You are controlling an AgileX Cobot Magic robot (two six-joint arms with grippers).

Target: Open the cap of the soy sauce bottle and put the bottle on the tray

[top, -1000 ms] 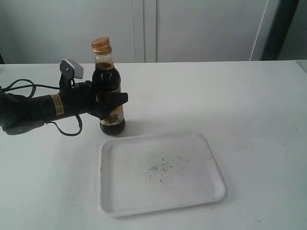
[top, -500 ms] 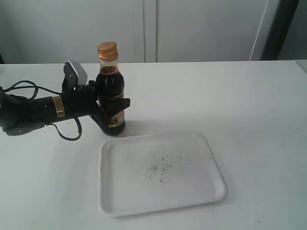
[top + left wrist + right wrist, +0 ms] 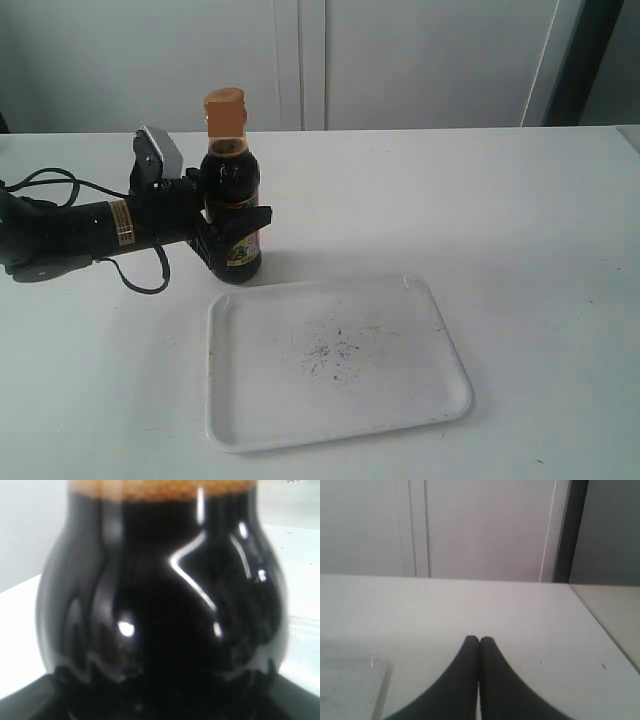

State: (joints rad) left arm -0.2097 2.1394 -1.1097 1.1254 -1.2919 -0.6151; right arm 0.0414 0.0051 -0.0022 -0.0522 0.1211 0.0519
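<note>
The soy sauce bottle (image 3: 231, 185), dark liquid under a red and yellow label, stands upright on the white table just behind the tray's far left corner. Its copper-orange cap (image 3: 225, 110) sits on the neck and looks blurred. My left gripper (image 3: 240, 226) comes in from the left and is shut on the bottle's lower body. In the left wrist view the bottle's dark belly (image 3: 160, 605) fills the frame. The white tray (image 3: 400, 400) lies flat in front with dark specks at its centre. My right gripper (image 3: 479, 640) is shut on nothing over bare table; the exterior view does not show it.
The left arm's black cable (image 3: 60, 180) trails off to the left. White cabinet doors (image 3: 400, 60) stand behind the table. The tray's corner (image 3: 350, 680) shows in the right wrist view, and the table edge (image 3: 600, 625) runs beside it.
The bottle leaned to the left a second ago and now stands upright, a little further right. The left wrist rotated with it. The right gripper shows no earlier frame.
</note>
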